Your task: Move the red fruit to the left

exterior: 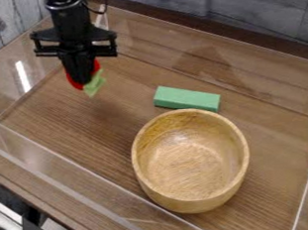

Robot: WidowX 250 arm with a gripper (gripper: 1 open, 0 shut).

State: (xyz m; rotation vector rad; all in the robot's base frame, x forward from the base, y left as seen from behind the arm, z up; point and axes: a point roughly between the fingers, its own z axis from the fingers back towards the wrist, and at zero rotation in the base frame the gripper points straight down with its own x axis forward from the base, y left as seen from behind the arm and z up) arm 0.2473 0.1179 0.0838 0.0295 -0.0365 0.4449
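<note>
Strawberry (83, 69), red with its pale green leafy cap, is at the far left part of the wooden bench (117, 112), directly under the black gripper (78, 60). The gripper is closed narrow on this fruit, and the cap points toward the near side and a little to the right. Whether the fruit hangs just above the wood or touches it, I cannot tell with certainty.

From here, I think the main danger is slipping: the toy is rounded and the hold seems to be on its upper part only, so a quick sideways move could turn it or let it drop. If it falls, it may roll, because nothing stands beside it as a stop. If it is carried too low, it may drag on the wood and twist in the grip. Opening too high would perhaps make it bounce away from the left.

As for the pose, the arm (70, 8) comes in from the far edge of the view, with the gripper directed downward. Further out, the green block (188, 100) lies to the right, well apart, and the wooden bowl (189, 162) stands nearer, just beside the block.
</note>
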